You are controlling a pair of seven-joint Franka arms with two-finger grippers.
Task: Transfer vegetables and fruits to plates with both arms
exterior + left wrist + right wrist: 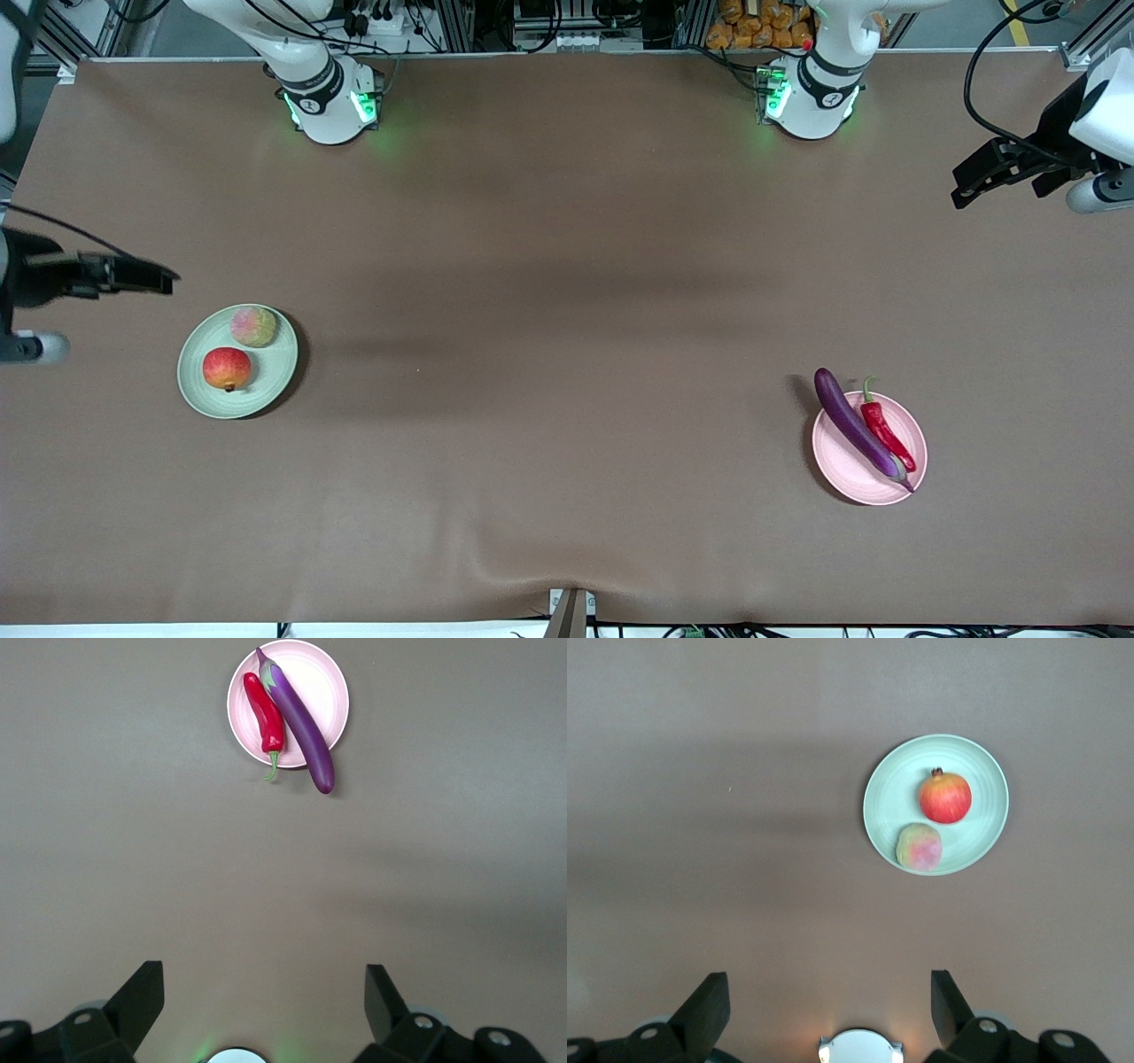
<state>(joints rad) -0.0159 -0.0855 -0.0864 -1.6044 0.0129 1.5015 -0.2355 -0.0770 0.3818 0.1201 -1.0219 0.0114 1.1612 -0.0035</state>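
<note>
**A:** Start at the right arm's end of the counter (pixel 567 221). What do you see?

**B:** Your right claw (pixel 146 276) hangs over bare counter at that edge, just beside the green plate (pixel 199 390). Its wrist view shows both fingers (pixel 709 1005) spread wide with nothing between them. The arm is still moving.

**A:** And that plate?

**B:** It carries both fruits. The peach (pixel 253 325) sits on the part of the plate farther from the front camera; the pomegranate (pixel 227 369) sits nearer, close beside it. Both lie inside the rim, so I'd judge neither will roll off. You've sorted the round things together here.

**A:** Move along toward the left arm's end.

**B:** The pink plate (pixel 917 443) holds the vegetables. The eggplant (pixel 855 427) lies slantwise across it, its rounded end poking past the rim over the counter; it is longer than the plate is wide, which explains the overhang. The chili pepper (pixel 884 431) lies alongside it, apparently touching, its green stem reaching the rim.

**A:** The left claw?

**B:** Your left claw (pixel 997 173) hovers over the counter's edge, well apart from the pink plate, fingers (pixel 142 997) wide and empty.

**A:** So what remains?

**B:** By my reading, nothing. Every piece is plated. Only the overhanging eggplant might tip if you nudge the plate.
</note>
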